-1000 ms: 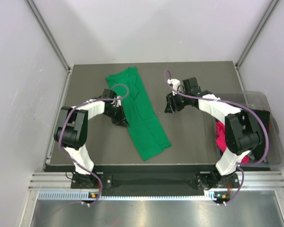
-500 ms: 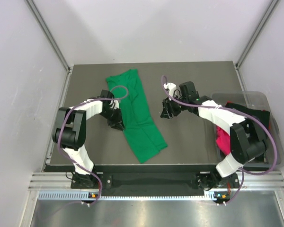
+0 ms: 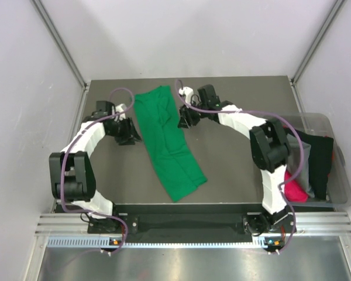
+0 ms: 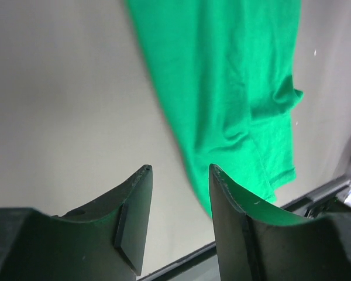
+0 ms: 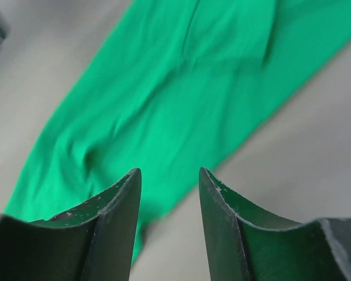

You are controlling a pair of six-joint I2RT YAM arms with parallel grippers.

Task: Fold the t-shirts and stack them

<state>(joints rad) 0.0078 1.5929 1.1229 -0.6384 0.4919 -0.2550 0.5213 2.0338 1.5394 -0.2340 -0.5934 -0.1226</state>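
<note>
A bright green t-shirt (image 3: 167,140), folded into a long strip, lies slanted across the dark table from the far middle to the near centre. My left gripper (image 3: 130,133) is open just left of the strip's upper half, nothing between its fingers (image 4: 134,216); the left wrist view shows the green t-shirt (image 4: 234,82) beyond them. At the strip's upper right edge my right gripper (image 3: 184,119) is also open and empty, hovering over the green t-shirt (image 5: 164,93). More t-shirts, magenta-pink (image 3: 292,190) and black (image 3: 319,161), lie in the bin at right.
A clear plastic bin (image 3: 333,126) stands on the table's right side. Grey walls with metal posts close in the table on three sides. The table's near edge (image 3: 187,206) runs along the black rail by the arm bases.
Both arms have swung toward the far end of the green strip. The left gripper let go of the shirt's left edge and opened; the strip now lies a little straighter.
</note>
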